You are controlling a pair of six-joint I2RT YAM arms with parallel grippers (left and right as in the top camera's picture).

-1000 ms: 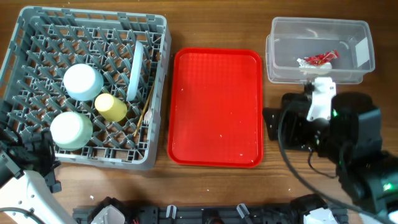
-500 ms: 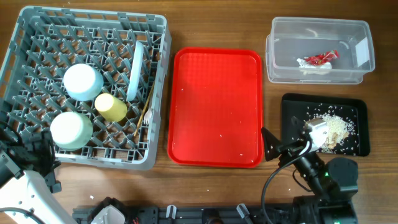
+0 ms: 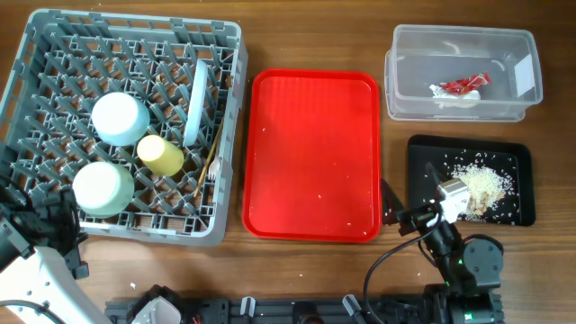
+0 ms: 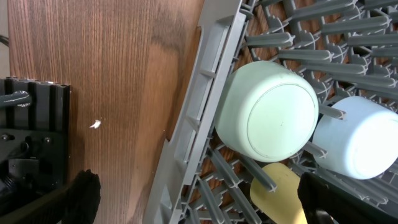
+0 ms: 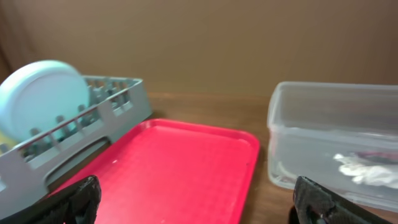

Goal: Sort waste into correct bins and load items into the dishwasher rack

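Lowered over the shallow black rectangular tray point(image 3: 423, 155), which it covered a second ago, the right gripper point(image 5: 196, 194) now hangs well above the table, over that tray's left part; its fingers stand wide apart and hold nothing; the right wrist view looks between them across the red plastic serving tray point(image 5: 180, 162). With the arm lower, the loose pile of whitish rice-like scraps point(image 3: 481, 184) shows inside the black tray, stray grains scattered around it; a few grains also lie on the red tray. The crumpled red-and-white snack wrapper point(image 3: 465, 85) lies in the clear plastic rectangular tub point(image 3: 459, 38), a white crumpled tissue point(image 3: 453, 100) just beside it. In the large grey plastic dishwasher rack point(image 3: 135, 22), the pale green bowl point(image 3: 103, 187) rests bottom up; the small white bowl point(image 3: 120, 118) sits just beyond it; the small yellow cup point(image 3: 160, 155) lies on its side to their right; the round pale plate point(image 3: 197, 99) stands on edge; thin wooden chopsticks point(image 3: 212, 160) lean along the right side. The left gripper point(image 4: 199, 199) hovers off the rack's near-left corner, unchanged, fingers spread wide, empty.
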